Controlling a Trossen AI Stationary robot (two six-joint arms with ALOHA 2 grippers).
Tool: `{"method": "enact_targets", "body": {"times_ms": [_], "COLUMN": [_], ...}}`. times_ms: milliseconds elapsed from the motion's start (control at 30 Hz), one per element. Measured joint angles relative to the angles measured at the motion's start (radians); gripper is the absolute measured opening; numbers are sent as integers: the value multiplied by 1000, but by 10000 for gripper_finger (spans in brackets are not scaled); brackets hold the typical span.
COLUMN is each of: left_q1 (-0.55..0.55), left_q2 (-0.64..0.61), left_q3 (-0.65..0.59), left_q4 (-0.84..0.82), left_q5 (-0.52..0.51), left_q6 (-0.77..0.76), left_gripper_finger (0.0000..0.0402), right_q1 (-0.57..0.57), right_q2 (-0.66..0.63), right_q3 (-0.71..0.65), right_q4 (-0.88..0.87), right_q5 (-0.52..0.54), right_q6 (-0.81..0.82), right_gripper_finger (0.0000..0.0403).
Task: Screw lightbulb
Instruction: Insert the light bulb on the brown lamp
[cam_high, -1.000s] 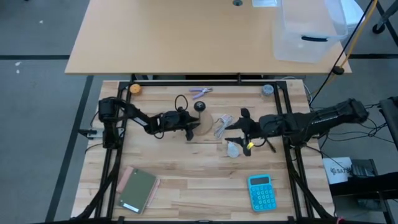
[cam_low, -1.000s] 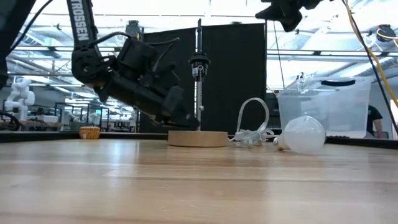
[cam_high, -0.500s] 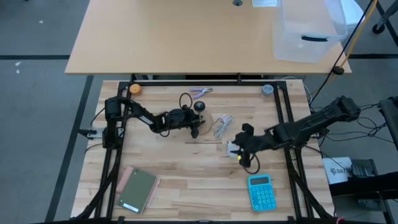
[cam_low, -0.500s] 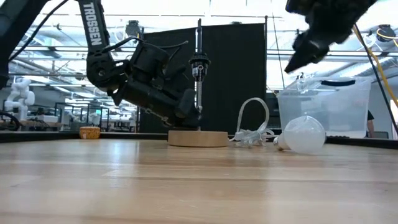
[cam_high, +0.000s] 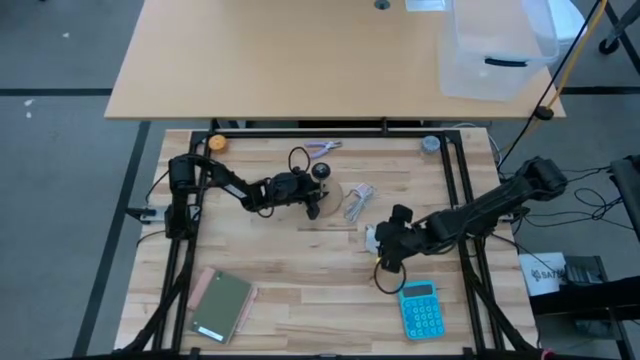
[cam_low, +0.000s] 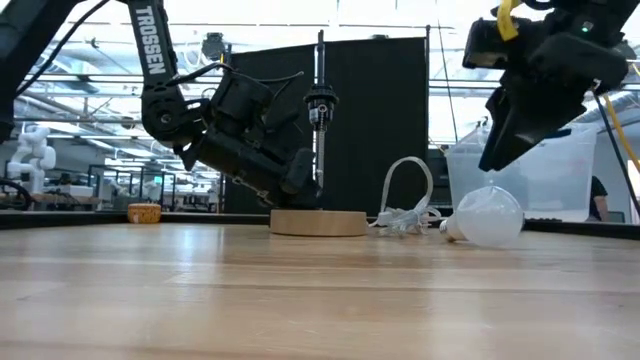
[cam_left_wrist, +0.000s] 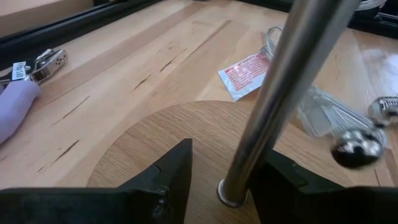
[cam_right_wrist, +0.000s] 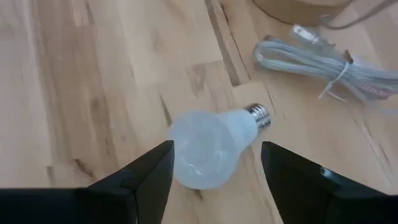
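Note:
The lightbulb (cam_right_wrist: 211, 146), whitish with a silvery screw end (cam_right_wrist: 261, 115), lies on its side on the wooden table, right of centre (cam_low: 487, 217). My right gripper (cam_right_wrist: 216, 149) hangs open a little above it, tipped steeply down, one finger on each side and apart from it (cam_low: 497, 160). The lamp has a round wooden disc (cam_low: 318, 222), a thin metal pole (cam_left_wrist: 280, 93) and a black socket (cam_high: 321, 171) on top. My left gripper (cam_left_wrist: 224, 155) is open at the pole's foot, with the pole between its fingers. My left gripper comes at the lamp's pole nearly level from the table's left, just above the disc. The pole's foot (cam_left_wrist: 233, 186) stands close against one finger (cam_left_wrist: 280, 180), with a clear gap to the other. Whether that finger touches the pole, I cannot tell.
A bundled clear cord (cam_high: 358, 200) lies between lamp and bulb. A blue calculator (cam_high: 421, 308) sits near the front right, a green notebook (cam_high: 222, 305) at the front left. A purple-handled tool (cam_high: 322, 149) lies at the back. A clear bin (cam_high: 497, 50) stands on the far table.
My right gripper has come down from high above the table toward the lightbulb and somewhat toward the near edge, tipping from nearly level to steeply downward. My left gripper has crept a little toward the lamp's pole. The bulb and lamp have not moved.

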Motion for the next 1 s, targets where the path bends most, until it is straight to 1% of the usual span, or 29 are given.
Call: {"method": "enact_targets", "body": {"times_ms": [167, 300, 433, 533, 833, 1000], "left_q1": [0, 0, 0, 0, 0, 0], "left_q2": [0, 0, 0, 0, 0, 0], "left_q3": [0, 0, 0, 0, -1, -1], "left_q4": [0, 0, 0, 0, 0, 0], "left_q5": [0, -1, -1, -1, -1, -2], "left_q6": [-3, -3, -4, -5, -6, -6], "left_gripper_finger": [149, 149, 149, 149, 149, 149], "right_q1": [-8, -8, -10, -19, -41, -54], "right_q2": [3, 5, 28, 58, 184, 224], "right_q3": [0, 2, 2, 2, 2, 2], "right_q4": [42, 67, 66, 65, 65, 70], "right_q5": [-35, -42, -48, -31, -33, -28], "right_q6": [69, 112, 120, 120, 120, 120], "right_gripper_finger": [266, 297, 330, 347, 352, 352]}}
